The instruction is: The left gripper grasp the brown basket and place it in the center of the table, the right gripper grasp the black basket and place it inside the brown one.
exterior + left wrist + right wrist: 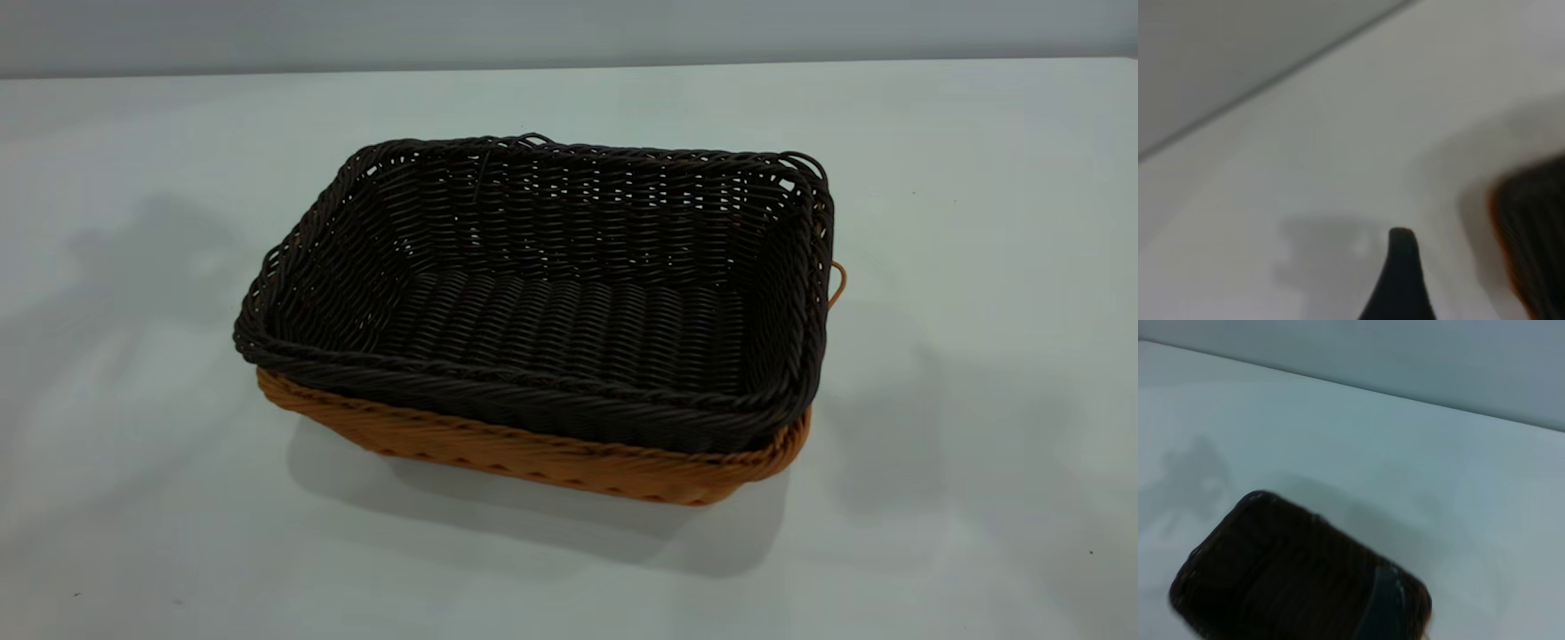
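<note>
The black basket (551, 293) sits nested inside the brown basket (533, 453) near the middle of the table (133, 444). Only the brown basket's front wall and one loop handle show under the dark rim. Neither arm shows in the exterior view. In the left wrist view, part of my left gripper (1401, 273) hangs above bare table, apart from the baskets (1538, 247) at the picture's edge. In the right wrist view, part of my right gripper (1381, 607) is above the black basket (1271, 580), clear of it. Neither gripper holds anything that I can see.
The table's far edge meets a grey wall (569, 31) behind the baskets. Soft arm shadows lie on the table to the left (133, 267) and right (933, 418) of the baskets.
</note>
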Motion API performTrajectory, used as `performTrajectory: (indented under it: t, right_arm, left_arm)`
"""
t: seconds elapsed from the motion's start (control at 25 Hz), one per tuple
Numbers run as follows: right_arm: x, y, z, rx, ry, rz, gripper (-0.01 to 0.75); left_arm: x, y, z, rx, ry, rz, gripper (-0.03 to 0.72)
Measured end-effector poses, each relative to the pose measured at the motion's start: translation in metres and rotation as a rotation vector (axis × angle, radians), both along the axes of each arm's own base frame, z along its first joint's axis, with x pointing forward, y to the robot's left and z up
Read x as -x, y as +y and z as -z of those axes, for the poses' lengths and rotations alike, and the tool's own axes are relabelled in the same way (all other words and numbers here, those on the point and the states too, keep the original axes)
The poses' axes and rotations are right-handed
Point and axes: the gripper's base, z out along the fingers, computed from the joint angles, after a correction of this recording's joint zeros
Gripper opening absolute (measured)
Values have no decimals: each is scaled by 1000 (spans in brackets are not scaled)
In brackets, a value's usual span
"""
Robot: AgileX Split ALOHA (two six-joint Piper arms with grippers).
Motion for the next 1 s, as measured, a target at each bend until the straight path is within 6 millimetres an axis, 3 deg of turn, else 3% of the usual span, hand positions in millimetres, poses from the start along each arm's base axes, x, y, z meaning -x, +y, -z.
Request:
performTrajectory:
  t: [0.24, 0.36, 0.44, 0.68, 1.0]
  right_arm:
    - [88, -24, -33, 9, -73, -51, 594]
    - [123, -34, -30, 6, -99, -61, 594]
    - [143, -40, -17, 10, -89, -65, 594]
    - [173, -48, 56, 59, -4, -94, 594]
    - [209, -60, 115, 122, -136, -157, 594]
  left_arm:
    - [46, -3, -47, 108, -83, -89, 545]
    - [65, -4, -55, 159, -81, -137, 545]
    - [76, -4, -54, 176, -63, -164, 545]
    - [111, -4, -19, 173, 64, -192, 545]
    - [170, -3, 37, 155, 220, -206, 545]
